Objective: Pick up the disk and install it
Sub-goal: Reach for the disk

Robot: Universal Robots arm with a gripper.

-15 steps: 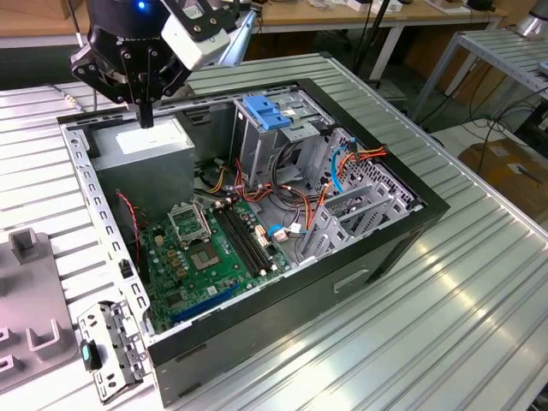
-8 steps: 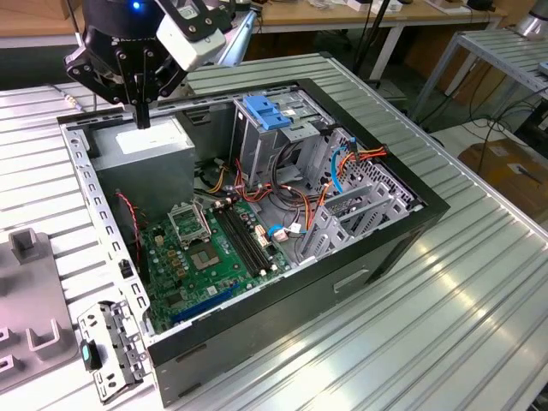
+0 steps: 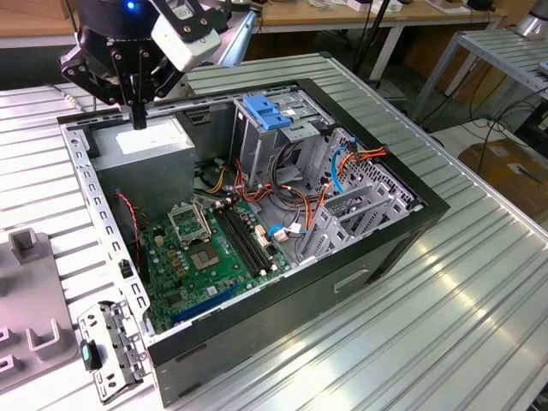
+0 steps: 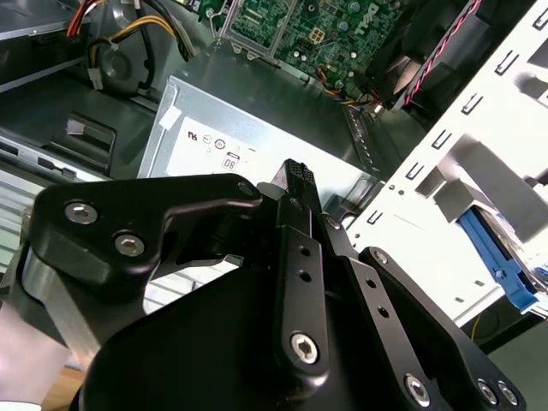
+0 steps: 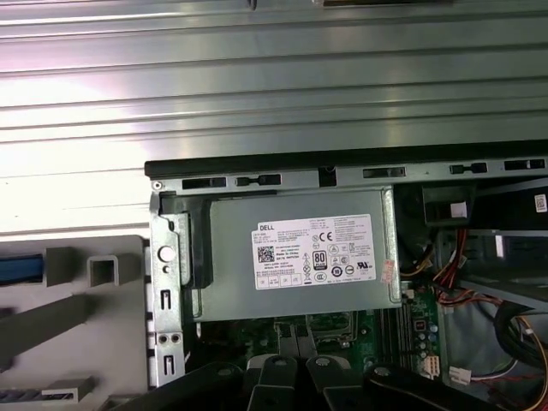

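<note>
My gripper (image 3: 137,118) hangs shut and empty just above the grey power supply (image 3: 141,147) in the back corner of the open computer case (image 3: 257,325). In the second wrist view its fingertips (image 4: 295,171) are pressed together over the supply's label. Of the disk I see a bright blue edge (image 5: 17,267) resting in the grey fixture (image 5: 77,317) outside the case. The second wrist view shows the same blue rail (image 4: 497,265) beyond the pale case wall. The gripper is well apart from it.
A tall grey drive cage with a blue latch piece (image 3: 265,111) stands in the case's back right corner. The green motherboard (image 3: 214,248) and loose coloured cables (image 3: 342,171) lie below. A metal bracket (image 3: 111,347) rests beside the case on the ribbed table (image 3: 445,325).
</note>
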